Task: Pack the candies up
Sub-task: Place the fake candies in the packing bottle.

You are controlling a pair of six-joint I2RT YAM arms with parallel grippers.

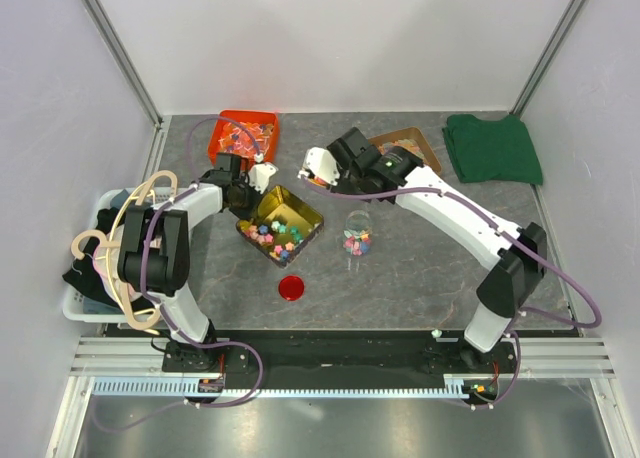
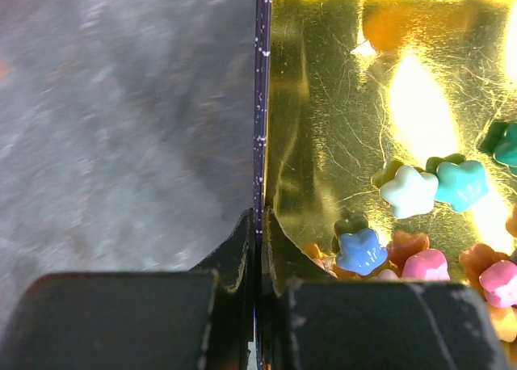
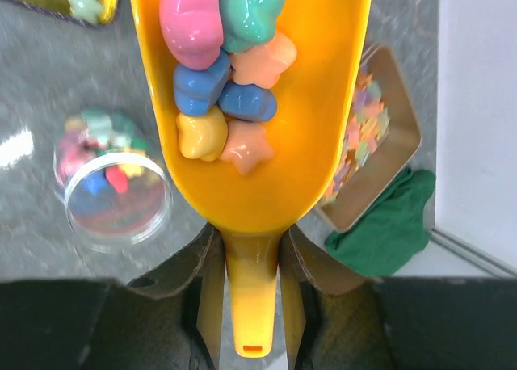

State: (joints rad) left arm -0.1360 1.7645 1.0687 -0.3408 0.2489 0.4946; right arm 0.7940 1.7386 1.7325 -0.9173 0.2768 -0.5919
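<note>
Grey stone-patterned table carries all items.

White basket sits at the table's 9 o'clock edge, with pale hangers on it.

Green cloth lies folded at 2 o'clock, just beside the brown tray of flat gummies.

Gold tin stands near the centre. The left gripper is clenched on its wall at the tin's 10 o'clock corner, one finger outside and one inside.

Orange-red tray lies at 11 o'clock from the tin, holding wrapped sweets.

Yellow scoop is grasped by its handle in the right gripper, jaws pressed to either side. In the overhead view this gripper hangs at 1 o'clock from the tin and 11 o'clock from the jar.

Clear jar stands upright at 3 o'clock from the tin, mouth uncovered, apart from it. In the right wrist view it lies at 8 o'clock from the scoop's bowl.

Red lid lies flat at 6 o'clock from the tin.

Candies are in three places: a small pile in the scoop's bowl, a scattered layer on the tin's floor, and a partial fill in the jar.
</note>
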